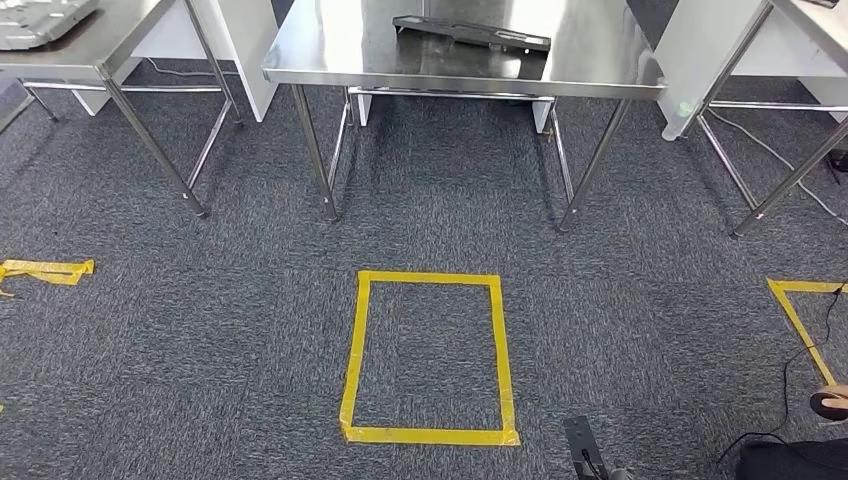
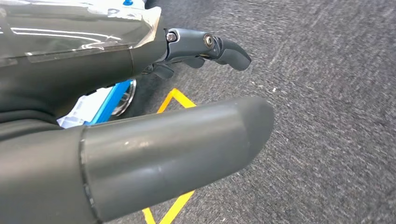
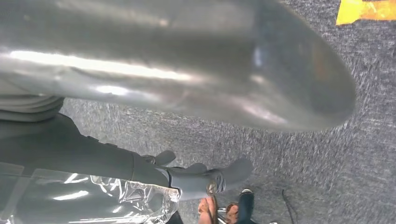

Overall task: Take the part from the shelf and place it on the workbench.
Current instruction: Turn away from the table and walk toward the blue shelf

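A dark, flat, elongated part (image 1: 470, 35) lies on the steel workbench (image 1: 330, 55) straight ahead at the top of the head view. My left hand (image 2: 168, 144) hangs over the grey carpet, its thick thumb and darker fingers (image 2: 224, 49) apart with nothing between them. My right hand (image 3: 163, 93) also hangs above the carpet; its fingers (image 3: 224, 179) are stretched out and hold nothing. Both hands are far from the part.
A yellow tape rectangle (image 1: 428, 358) marks the carpet in front of the workbench. More steel tables stand at the left (image 1: 90, 40) and right (image 1: 800, 20). Tape scraps (image 1: 45, 270), a cable (image 1: 790, 380) and a person's foot (image 1: 830, 402) lie at the sides.
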